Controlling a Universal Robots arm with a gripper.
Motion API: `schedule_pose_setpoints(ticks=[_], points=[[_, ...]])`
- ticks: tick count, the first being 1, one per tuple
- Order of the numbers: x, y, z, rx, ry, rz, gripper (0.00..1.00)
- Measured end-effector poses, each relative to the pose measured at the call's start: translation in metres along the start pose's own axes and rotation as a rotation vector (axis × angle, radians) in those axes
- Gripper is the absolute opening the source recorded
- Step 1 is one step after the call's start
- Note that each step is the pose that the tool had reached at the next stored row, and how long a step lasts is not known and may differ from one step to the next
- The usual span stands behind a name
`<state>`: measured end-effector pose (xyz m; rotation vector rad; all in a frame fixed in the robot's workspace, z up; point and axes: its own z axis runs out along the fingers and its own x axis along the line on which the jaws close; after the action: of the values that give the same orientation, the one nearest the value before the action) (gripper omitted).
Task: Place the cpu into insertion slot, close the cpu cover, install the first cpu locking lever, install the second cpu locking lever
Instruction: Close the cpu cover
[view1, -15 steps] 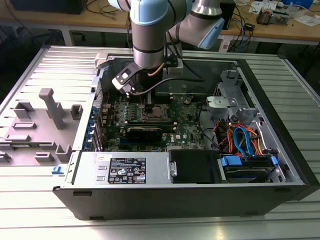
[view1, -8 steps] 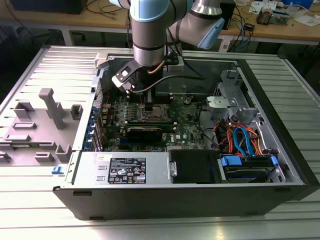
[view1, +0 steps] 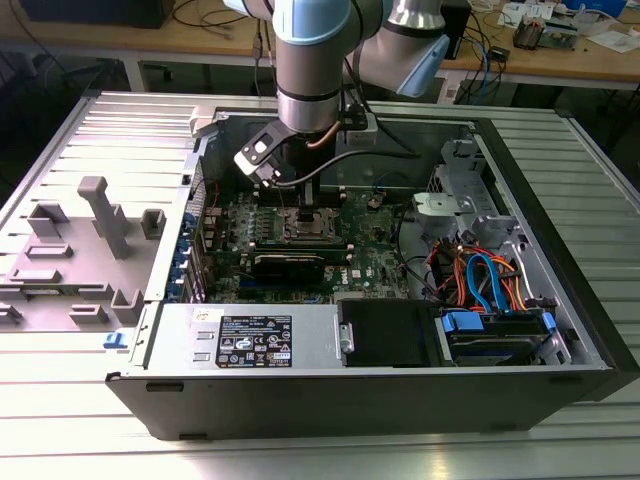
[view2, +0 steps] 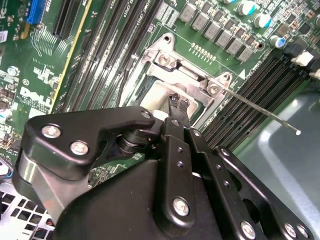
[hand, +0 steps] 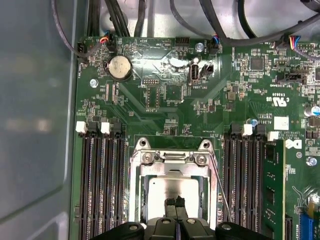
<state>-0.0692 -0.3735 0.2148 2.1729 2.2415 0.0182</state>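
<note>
We see the open black computer case (view1: 400, 400) holding the green motherboard (hand: 170, 105). In its silver-rimmed square insertion slot (hand: 135, 190), the flat silver-grey square cpu (hand: 160, 190) lies face-up under the thin silvery cpu cover frame (hand: 172, 169). The black pincer (hand: 173, 202) is closed, just over the cpu.

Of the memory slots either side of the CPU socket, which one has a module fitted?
The one holding the green memory module, outermost in its bank and farthest from the cpu; the other slots are empty.
</note>
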Motion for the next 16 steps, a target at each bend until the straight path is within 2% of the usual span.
schedule_pose_setpoints(ticks=[12,16], points=[[-0.0002,0.0076,0.0002,0.0000,0.0001,0.000,0.11],[-0.0002,0.0078,0.0002,0.0000,0.0001,0.000,0.11]])
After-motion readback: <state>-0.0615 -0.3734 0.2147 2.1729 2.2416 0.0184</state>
